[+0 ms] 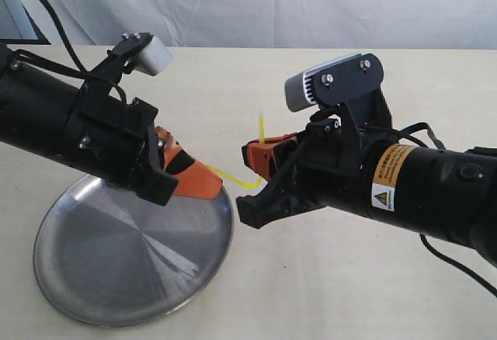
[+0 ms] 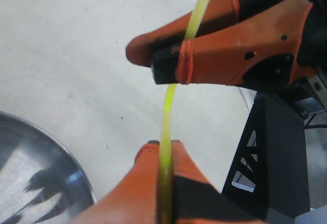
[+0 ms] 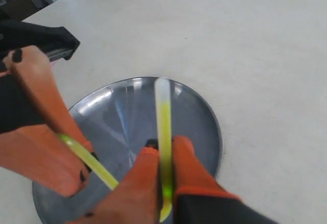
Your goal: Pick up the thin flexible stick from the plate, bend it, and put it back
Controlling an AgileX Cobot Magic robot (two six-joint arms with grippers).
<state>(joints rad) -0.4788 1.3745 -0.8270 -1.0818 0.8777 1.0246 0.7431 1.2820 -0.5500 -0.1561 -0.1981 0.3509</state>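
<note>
The thin yellow stick (image 1: 242, 182) hangs in the air between both grippers, bent into a sharp kink, with one pale end pointing up (image 1: 262, 123). My left gripper (image 1: 203, 181) is shut on one part of it, above the right rim of the steel plate (image 1: 116, 278). My right gripper (image 1: 260, 157) is shut on the other part, just right of the plate. In the left wrist view the stick (image 2: 167, 106) runs from my orange fingertips (image 2: 148, 155) to the other gripper. In the right wrist view the stick (image 3: 164, 116) stands up between the fingers, over the plate (image 3: 196, 111).
A cream tabletop (image 1: 326, 293) surrounds the plate. A white curtain (image 1: 272, 6) closes off the back. The two arms face each other closely above the plate's right edge.
</note>
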